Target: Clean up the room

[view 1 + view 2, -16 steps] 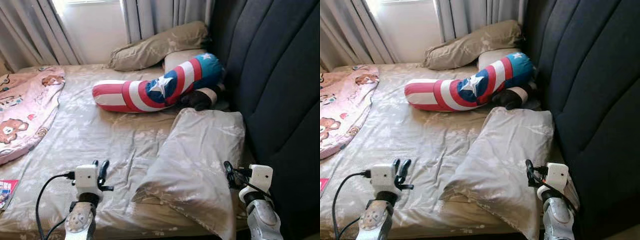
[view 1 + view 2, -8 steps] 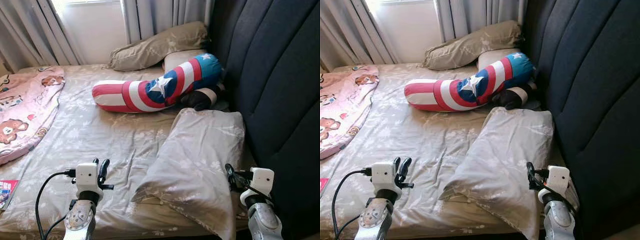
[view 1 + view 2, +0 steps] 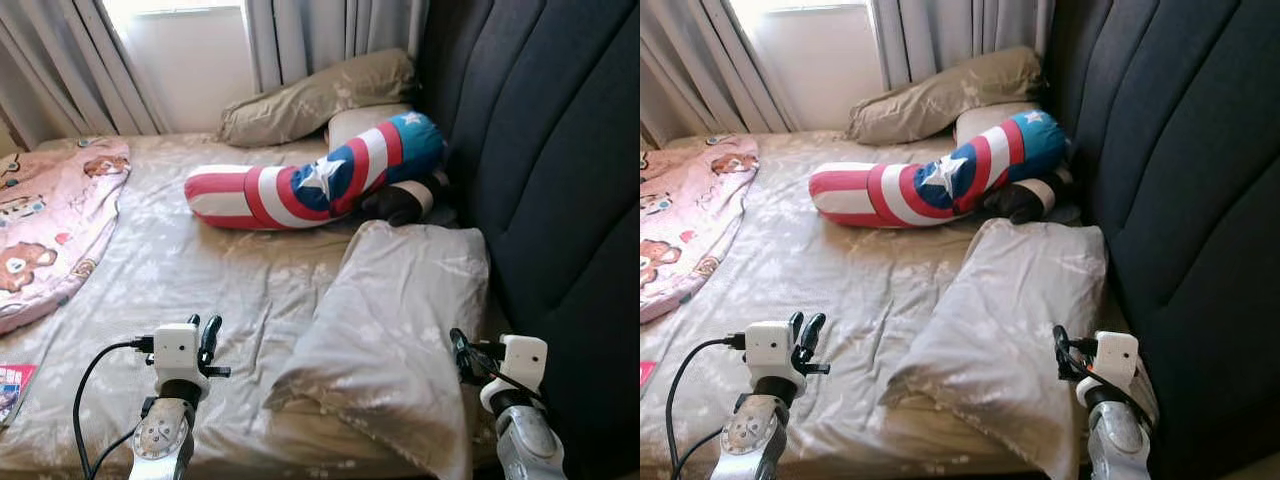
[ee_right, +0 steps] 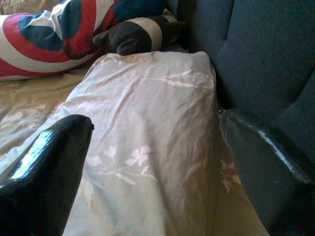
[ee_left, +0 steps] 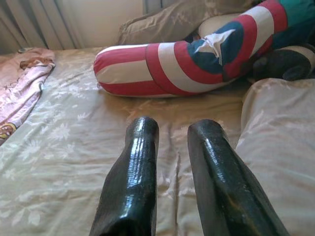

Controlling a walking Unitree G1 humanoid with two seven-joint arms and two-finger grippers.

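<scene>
Both grippers hover low over the bed's near edge: left gripper [image 3: 203, 340] with fingers narrowly parted, right gripper [image 4: 157, 147] spread wide over a rumpled grey floral pillow [image 3: 395, 320] by the dark headboard [image 3: 560, 160]. Beyond lies a red, white and blue star-patterned bolster [image 3: 310, 182].

Dark padded headboard [image 3: 560, 150], grey curtains [image 3: 300, 35], bright window [image 3: 190, 50], perhaps a wall beneath

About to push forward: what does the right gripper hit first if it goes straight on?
Most likely the grey floral pillow, which lies directly between the open fingers of the right gripper and close ahead; the dark headboard runs alongside it.
</scene>
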